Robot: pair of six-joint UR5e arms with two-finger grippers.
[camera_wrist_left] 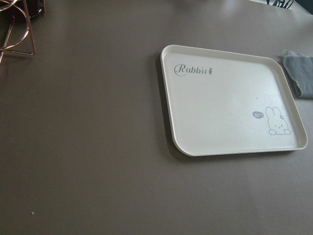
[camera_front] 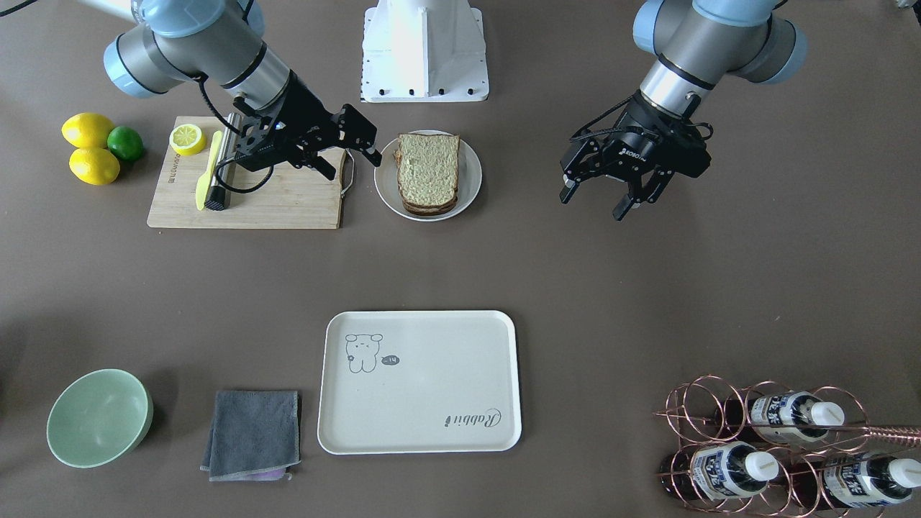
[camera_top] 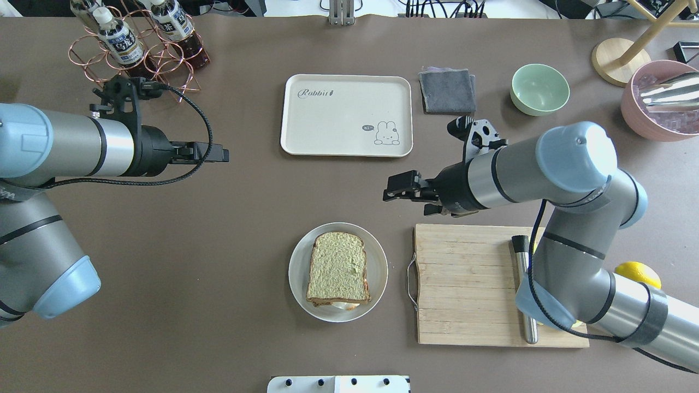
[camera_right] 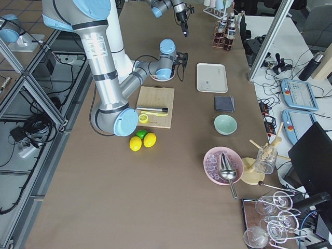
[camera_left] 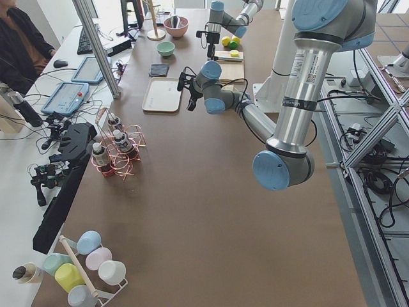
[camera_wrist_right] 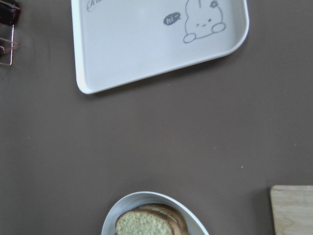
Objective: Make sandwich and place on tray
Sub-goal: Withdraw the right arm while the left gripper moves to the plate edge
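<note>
Brown counter [camera_front: 647, 302], front view: sandwich [camera_front: 428, 171] sits stacked on round white plate [camera_front: 471, 183], well apart from cream tray [camera_front: 446, 374]. Right pincer [camera_front: 352, 164] hovers between wooden board [camera_front: 288, 205] and plate, jaws wide apart, nothing held. Left pincer [camera_front: 596, 203] hangs on the plate's other side, jaws spread too, nothing in them.

Overhead: pale egg edge peeks out under the top slice. Right pincer is above counter between board and tray. Left pincer points toward tray, near copper bottle rack [camera_top: 136, 54].

Left wrist: tray on counter, grey cloth [camera_wrist_left: 301, 73] just beside it.

Right wrist: tray corner, plate rim, bread edge; no pincer tips visible.
</note>
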